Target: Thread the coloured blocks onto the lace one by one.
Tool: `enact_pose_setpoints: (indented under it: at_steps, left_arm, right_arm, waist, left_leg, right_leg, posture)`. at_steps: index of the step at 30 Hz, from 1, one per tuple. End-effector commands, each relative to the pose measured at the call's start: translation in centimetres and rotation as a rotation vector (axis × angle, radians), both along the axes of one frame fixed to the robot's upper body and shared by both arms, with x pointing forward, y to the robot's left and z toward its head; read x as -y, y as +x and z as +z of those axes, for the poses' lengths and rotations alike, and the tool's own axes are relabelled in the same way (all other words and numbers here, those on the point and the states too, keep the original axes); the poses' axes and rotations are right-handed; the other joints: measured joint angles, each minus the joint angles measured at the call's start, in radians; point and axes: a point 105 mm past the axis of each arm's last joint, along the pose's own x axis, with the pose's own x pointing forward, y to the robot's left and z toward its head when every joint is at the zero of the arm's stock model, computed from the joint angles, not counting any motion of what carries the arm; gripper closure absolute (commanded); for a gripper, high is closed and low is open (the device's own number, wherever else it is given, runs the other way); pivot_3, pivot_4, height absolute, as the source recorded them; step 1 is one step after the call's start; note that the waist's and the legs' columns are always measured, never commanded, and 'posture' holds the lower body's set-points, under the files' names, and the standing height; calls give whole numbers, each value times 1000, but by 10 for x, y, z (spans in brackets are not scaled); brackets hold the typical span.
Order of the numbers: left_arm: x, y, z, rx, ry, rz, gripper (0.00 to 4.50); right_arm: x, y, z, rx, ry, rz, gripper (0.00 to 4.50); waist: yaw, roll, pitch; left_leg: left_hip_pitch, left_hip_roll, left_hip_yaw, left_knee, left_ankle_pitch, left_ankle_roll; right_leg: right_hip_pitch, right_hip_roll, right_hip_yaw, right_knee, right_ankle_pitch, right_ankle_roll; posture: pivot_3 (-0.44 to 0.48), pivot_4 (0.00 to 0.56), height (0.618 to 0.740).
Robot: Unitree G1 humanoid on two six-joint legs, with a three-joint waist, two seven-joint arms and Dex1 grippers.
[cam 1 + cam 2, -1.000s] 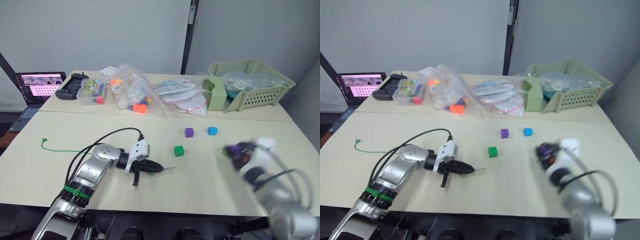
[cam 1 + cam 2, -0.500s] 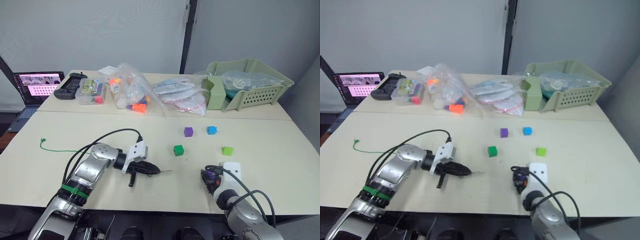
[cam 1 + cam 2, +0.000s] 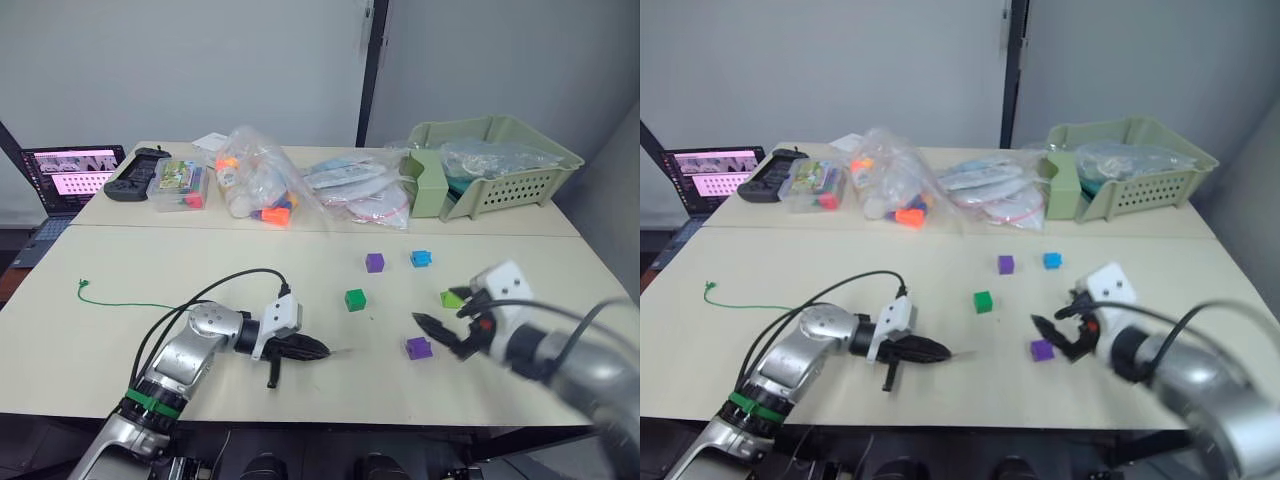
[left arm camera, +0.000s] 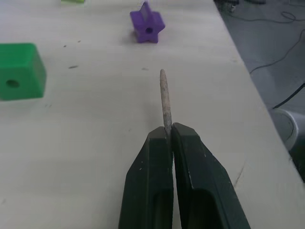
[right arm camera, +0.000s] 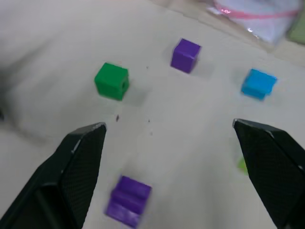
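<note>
No block is threaded yet, as far as we can see. We hold the left hand (image 3: 322, 351) low over the surface (image 3: 150, 260), its two fingers pressed together on the pale stiff tip (image 4: 165, 98) of the lace (image 3: 125, 304). The tip projects bare beyond the fingertips, pointing toward the blocks. The rest of the lace trails back across the surface to a knotted end near the left edge.

We hold the right hand (image 3: 440, 335) with its fingers spread wide and nothing between them. It hovers just beside the near purple block (image 3: 419, 347), which lies loose on the surface.

In our judgement the task is at its first step: all five threadings remain. The next move calls for gripping a block so that its hole faces the lace tip.

Count of task items on the surface:
- Purple blocks: two, the near one and the far purple block (image 3: 375, 262).
- Blue block (image 3: 421, 258): one, just beside the far purple one.
- Dark green block (image 3: 355, 299): one, nearer the middle.
- Lime green block (image 3: 452, 298): one, close to the right hand.
- Lace: one.
</note>
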Motion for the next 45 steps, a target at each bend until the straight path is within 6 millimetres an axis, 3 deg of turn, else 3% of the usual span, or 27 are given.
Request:
enact_pose_setpoints:
  at_steps: [1,4,7,19,22,29,36,45]
  left_arm:
    - [5,-3,12,34,-41,17,4500]
    - [6,-8,11,34,-44,29,4500]
    - [6,-14,10,32,-44,46,4500]
    - [9,-25,9,22,-50,88,4500]
    - [9,-25,9,21,-47,89,4500]
    - [19,-23,9,27,-55,80,4500]
    - [32,-19,6,35,-48,77,4500]
    - [37,-15,1,41,-7,65,4500]
  right_arm:
    - [-19,-12,-17,-87,-196,333,28]
    - [-13,-16,-39,-165,-438,571,28]
    - [-14,-6,-52,-187,-506,688,28]
    - [-14,17,-77,-183,-629,754,28]
    - [-12,21,-78,-176,-646,746,802]
    - [-13,23,-69,-159,-657,721,3119]
    - [-40,13,-62,-146,-574,721,3140]
    - [-63,4,-71,-165,-528,722,3140]
  waist:
    - [1,-2,0]
    - [4,-1,0]
    - [-3,-2,0]
    - [13,-2,1]
    - [13,-2,1]
    - [14,-2,1]
    - [18,-2,1]
    - [21,-2,1]
  left_leg:
    - [1,1,-1,-1,0,0]
    - [0,1,-2,-2,0,0]
    - [0,1,0,0,0,0]
    - [-1,0,0,1,0,0]
    - [0,0,0,1,0,0]
    - [0,0,0,2,0,0]
    - [0,0,0,2,0,0]
    - [0,0,0,2,0,0]
  right_leg:
    - [1,1,-2,0,-1,-1]
    - [0,2,-3,0,-1,-2]
    - [0,0,-1,0,-1,-1]
    - [-2,0,-1,2,-1,-1]
    - [-1,0,-1,2,0,-1]
    - [0,0,-1,2,0,-1]
    - [-1,0,-1,2,0,-1]
    - [0,0,-1,2,0,-1]
  posture:
    - [0,150,732]
    - [0,150,732]
    - [0,150,732]
    - [0,150,732]
    - [0,150,732]
    - [0,150,732]
    - [0,150,732]
    - [0,150,732]
